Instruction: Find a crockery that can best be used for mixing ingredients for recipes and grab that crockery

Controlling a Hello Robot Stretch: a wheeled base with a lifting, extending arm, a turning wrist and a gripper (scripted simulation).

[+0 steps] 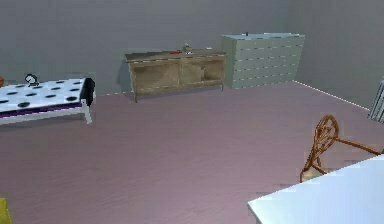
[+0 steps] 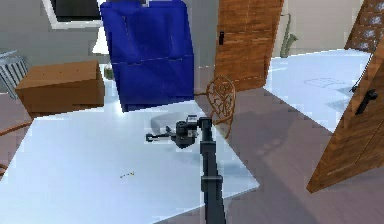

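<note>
The two fingers (image 2: 153, 137) reach over one white tabletop (image 2: 90, 165). One small pale shape (image 2: 160, 125), too small to call a bowl, lies well apart from them, and I cannot tell whether they grasp anything. Beyond the fingers stand one large blue block (image 2: 150, 50) and one wicker chair (image 2: 222, 98).
</note>
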